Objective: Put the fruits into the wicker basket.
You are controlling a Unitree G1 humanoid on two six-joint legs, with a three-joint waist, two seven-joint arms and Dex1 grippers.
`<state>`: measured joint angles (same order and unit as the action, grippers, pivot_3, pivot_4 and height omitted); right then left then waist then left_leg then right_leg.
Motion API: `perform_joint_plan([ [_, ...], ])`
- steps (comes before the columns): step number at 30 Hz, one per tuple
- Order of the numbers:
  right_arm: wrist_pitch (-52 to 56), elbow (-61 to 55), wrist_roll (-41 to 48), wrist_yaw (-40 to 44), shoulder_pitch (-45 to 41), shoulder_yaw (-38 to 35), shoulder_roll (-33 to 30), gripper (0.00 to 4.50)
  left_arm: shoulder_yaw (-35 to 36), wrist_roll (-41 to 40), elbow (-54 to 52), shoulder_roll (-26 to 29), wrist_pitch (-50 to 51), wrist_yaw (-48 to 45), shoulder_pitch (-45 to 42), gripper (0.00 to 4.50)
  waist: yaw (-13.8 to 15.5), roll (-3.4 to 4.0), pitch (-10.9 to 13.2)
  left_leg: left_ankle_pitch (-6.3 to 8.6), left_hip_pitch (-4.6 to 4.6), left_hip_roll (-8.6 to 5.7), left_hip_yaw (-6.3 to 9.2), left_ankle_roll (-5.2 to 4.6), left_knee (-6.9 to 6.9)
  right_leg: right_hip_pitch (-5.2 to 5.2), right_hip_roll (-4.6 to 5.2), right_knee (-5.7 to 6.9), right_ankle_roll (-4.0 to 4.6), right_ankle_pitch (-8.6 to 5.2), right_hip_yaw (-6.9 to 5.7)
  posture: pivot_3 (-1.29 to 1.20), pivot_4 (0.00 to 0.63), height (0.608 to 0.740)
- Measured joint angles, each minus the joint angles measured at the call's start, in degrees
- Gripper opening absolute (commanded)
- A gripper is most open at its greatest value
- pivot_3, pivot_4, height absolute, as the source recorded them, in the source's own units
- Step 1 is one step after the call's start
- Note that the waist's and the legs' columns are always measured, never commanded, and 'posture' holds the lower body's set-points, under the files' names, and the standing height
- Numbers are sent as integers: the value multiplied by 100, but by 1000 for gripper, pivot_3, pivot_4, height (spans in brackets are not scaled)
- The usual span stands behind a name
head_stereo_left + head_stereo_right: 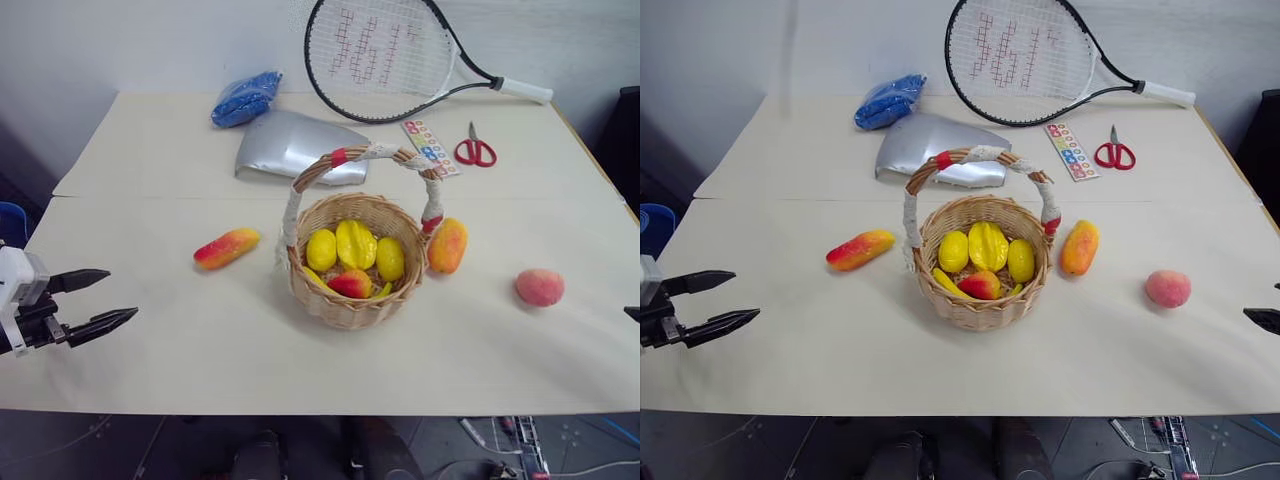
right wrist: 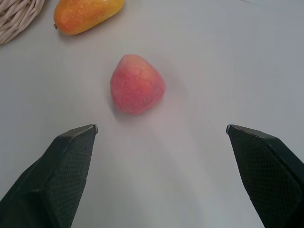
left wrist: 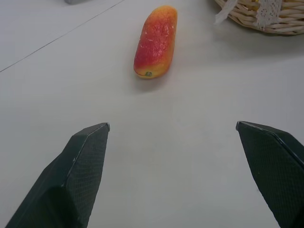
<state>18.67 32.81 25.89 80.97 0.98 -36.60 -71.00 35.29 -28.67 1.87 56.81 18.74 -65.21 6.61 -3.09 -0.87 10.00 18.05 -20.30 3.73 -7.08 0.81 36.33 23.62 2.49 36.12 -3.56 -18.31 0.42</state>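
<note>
Looking down from the head: the wicker basket [image 1: 352, 262] sits mid-table with lemons and a starfruit already inside, the long mango [image 1: 226, 248] on its left, the oval mango [image 1: 447, 245] just off its right side, the peach [image 1: 539, 287] further right. Left gripper [image 1: 100, 299] hangs spread wide, empty. Left wrist view: the long mango lies ahead, its long axis running away from the fingers. Right wrist view: right gripper [image 2: 161, 130] gapes empty (peach dead ahead, clearly that arm's pick).

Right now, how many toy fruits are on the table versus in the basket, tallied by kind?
On the table:
long red-yellow mango: 1
oval orange-yellow mango: 1
pink peach: 1
In the wicker basket:
lemons: 2
starfruit: 1
red-yellow fruit: 1
Total seen whole: 7. A yellow piece at the basket's edge is unclear.
</note>
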Motion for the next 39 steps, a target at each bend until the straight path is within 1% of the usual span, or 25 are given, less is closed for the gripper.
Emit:
perform_joint_plan([
  [5, -82, 138, -13, 12, -12, 3, 0, 4500, -1, 186, 69, 0, -80, 168, 3, 4489, -19, 0, 0, 0, 2, 0, -3, 0, 9, 0, -1, 9, 0, 0, 3, 0, 150, 740],
  [15, -280, 346, -191, -62, -122, 37, 0, 4500, -53, 293, 83, -1, -72, 425, -3, 4489, -18, 0, 0, 0, 7, 1, -4, 1, 32, 0, -1, 37, 0, 0, 6, 0, 150, 740],
  [21, -349, 350, -196, -172, -230, 37, 1, 4500, -217, 353, 99, -2, -60, 612, -222, 4489, -19, 1, 1, 2, 6, 2, -3, -1, 62, -2, -1, 59, 0, 0, 7, 0, 150, 740],
  [24, -115, 210, -97, -161, -235, 23, 51, 4500, -275, 356, 96, -2, 56, 782, -433, 4489, -14, 0, 1, 2, 4, 2, -1, -1, 65, -2, 0, 64, 0, 0, 7, 0, 150, 740],
  [28, 652, -482, 330, 12, -66, -155, 74, 4500, -525, 405, -21, -2, 212, 962, -738, 4489, -8, 8, 6, 3, 4, 2, -1, -1, 67, -1, 0, 71, 0, 0, 9, 0, 150, 740],
  [30, 1158, -1343, 649, 91, 101, -399, 76, 4500, -801, 406, -175, -2, 401, 1074, -1044, 4489, 2, 8, 6, 2, 2, 2, 3, 0, 70, -1, -1, 77, -1, 0, 8, 0, 150, 740],
  [34, 1863, -2853, 1241, 63, 121, -756, 81, 4500, -1330, 457, -307, 2, 644, 1195, -1718, 4489, 8, 6, 7, 1, 0, 3, 9, 2, 73, -2, -5, 79, -2, 1, 6, 0, 150, 740],
  [36, 2260, -3649, 1702, -73, -86, -818, 104, 4500, -1760, 593, -259, 51, 820, 1191, -2175, 4489, 11, 6, 9, 1, -2, 1, 9, 2, 74, 0, -7, 81, -3, 1, 7, 0, 150, 740],
  [39, 2824, -4588, 2538, -360, -658, -890, 72, 4500, -2344, 678, -200, 80, 1138, 1107, -2835, 4489, 14, 1, 13, -1, -5, 4, 14, 7, 74, 1, -12, 78, -3, 1, 4, 0, 150, 740],
])
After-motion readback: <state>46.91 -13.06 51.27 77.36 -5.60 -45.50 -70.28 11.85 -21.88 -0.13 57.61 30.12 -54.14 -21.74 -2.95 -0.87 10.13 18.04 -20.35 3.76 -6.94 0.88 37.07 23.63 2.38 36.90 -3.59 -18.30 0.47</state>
